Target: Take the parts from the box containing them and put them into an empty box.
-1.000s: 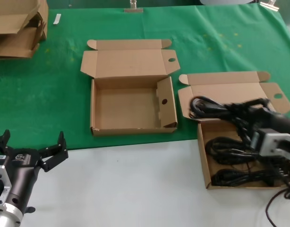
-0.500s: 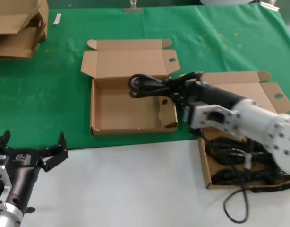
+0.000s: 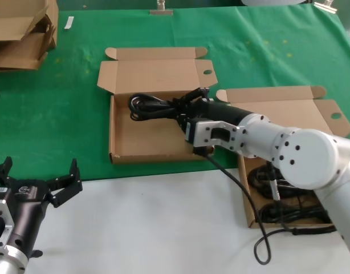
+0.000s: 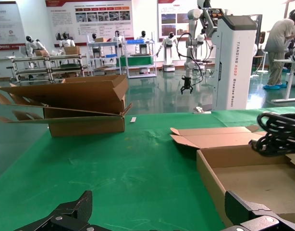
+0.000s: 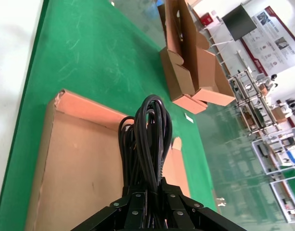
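Observation:
My right gripper (image 3: 183,107) is shut on a black coiled cable bundle (image 3: 154,106) and holds it over the far part of the middle box (image 3: 114,128), whose raised side flap with a round hole (image 3: 199,123) stands at its right. In the right wrist view the bundle (image 5: 146,139) runs out from the shut gripper (image 5: 152,192) above the box floor (image 5: 75,168). The right box (image 3: 244,182) holds more black cable bundles (image 3: 289,212), partly hidden by my right arm. My left gripper (image 3: 35,182) is open and empty at the near left, over the white table.
Open cardboard boxes (image 3: 21,31) are stacked at the far left on the green cloth (image 3: 61,108); they also show in the left wrist view (image 4: 75,103). My arm's own loose black cable (image 3: 260,228) hangs over the white table in front.
My right gripper has carried the cable bundle from above the right box leftward to over the middle box. The left arm has not moved.

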